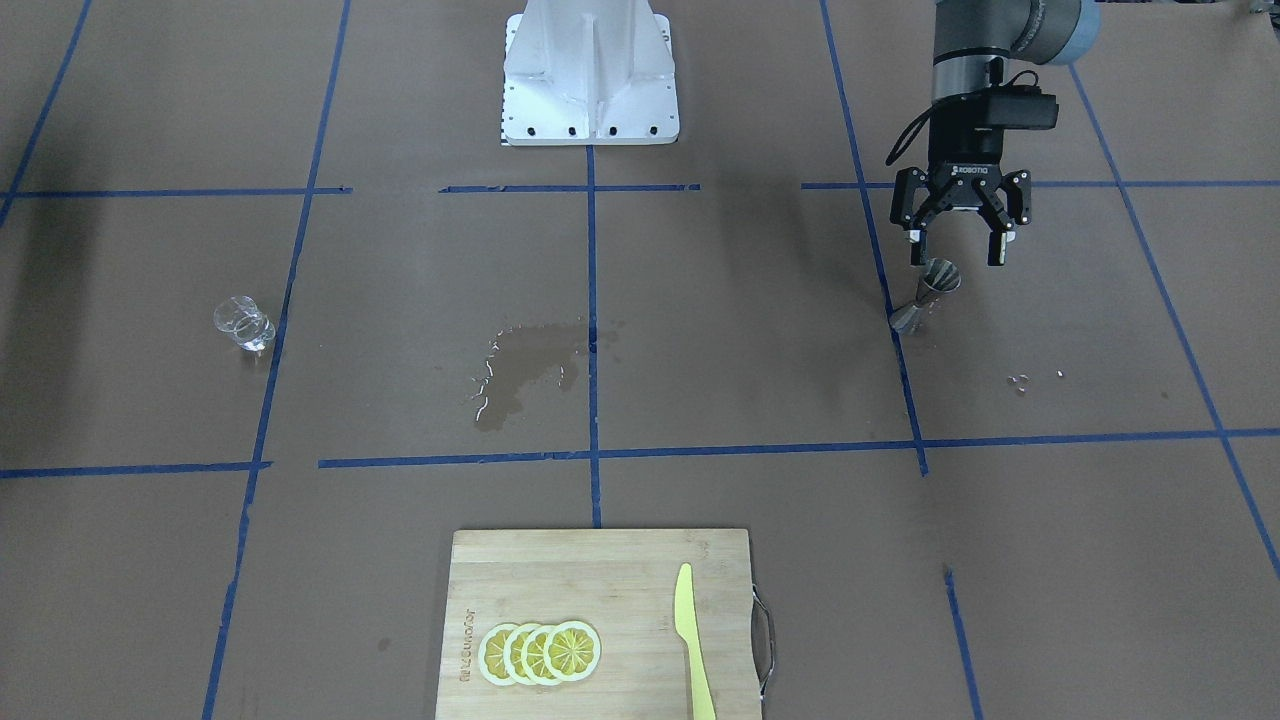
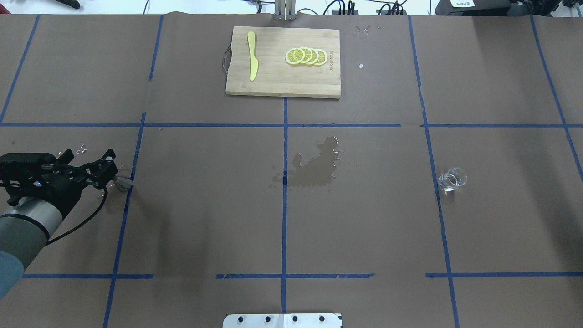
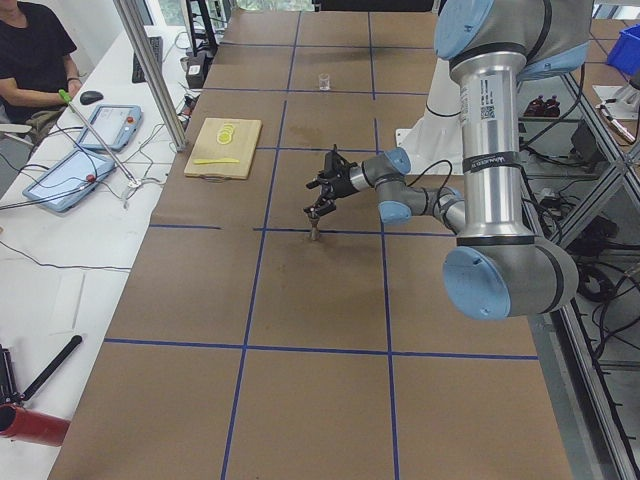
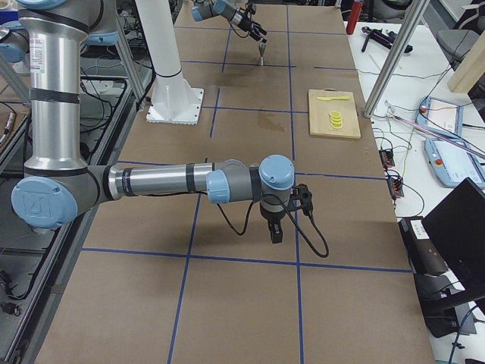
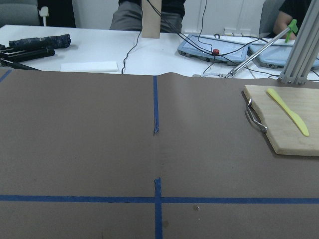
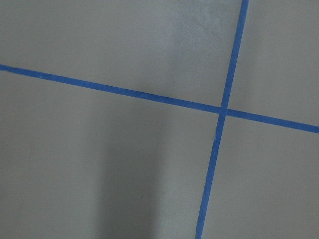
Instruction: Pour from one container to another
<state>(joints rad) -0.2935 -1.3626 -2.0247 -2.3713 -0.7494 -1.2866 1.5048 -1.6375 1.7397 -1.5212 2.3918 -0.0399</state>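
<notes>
Front-facing view: left gripper (image 1: 956,258) hangs just above the metal measure (image 1: 928,293) with its jaws spread wide and nothing between them. The measure stands on its lower cone on a blue tape line. The glass (image 1: 243,323) sits well apart, on the opposite side of the table (image 1: 760,330), with a wet patch (image 1: 525,370) between the two. Risk: the measure is narrow-waisted and top-heavy, so a finger that clips the rim would likely tip it. Overhead view: same layout, and I cannot tell whether the glass holds any liquid. The wet paper could make a slippery or uneven footing if either vessel is set down there. Left side view: the measure looks upright under the near arm's fingers, with little margin around it. Right side view: right gripper (image 4: 276,227) points down well above the table and far from the glass; whether it is open or closed, I cannot tell. Risk: clear glass with a flared rim is hard to grip squarely, and a long carry plus the measure's small mouth invites spilling. Left wrist view: only paper, tape and a cutting board (image 5: 289,134) with a knife (image 5: 288,110); neither vessel shows, so there is no close check of alignment. Right wrist view: tape cross only.
</notes>
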